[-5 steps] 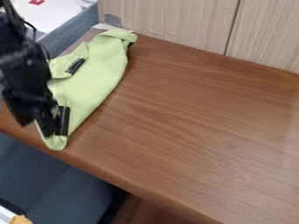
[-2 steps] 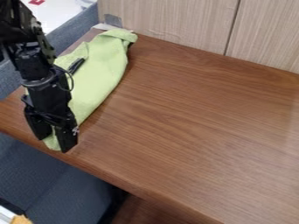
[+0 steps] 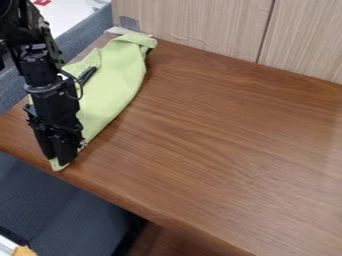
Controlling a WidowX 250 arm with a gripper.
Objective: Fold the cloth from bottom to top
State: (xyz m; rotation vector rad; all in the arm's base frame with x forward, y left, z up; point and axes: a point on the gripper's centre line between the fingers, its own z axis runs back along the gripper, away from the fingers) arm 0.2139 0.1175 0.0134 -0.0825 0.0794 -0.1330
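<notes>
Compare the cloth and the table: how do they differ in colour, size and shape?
The cloth is light green; the table is brown wood grain. The cloth covers a small part of the far larger table. The cloth lies in uneven folds, while the table's top is flat.

Likely an office or lab, wood-topped desk (image 3: 227,145), wood-grain panel (image 3: 194,22) behind, blue-grey fabric seat (image 3: 60,200) alongside, white surface (image 3: 70,15) beyond

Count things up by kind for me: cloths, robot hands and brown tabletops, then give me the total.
Green cloth: 1
Robot hand: 1
Brown tabletop: 1
Total: 3
</notes>
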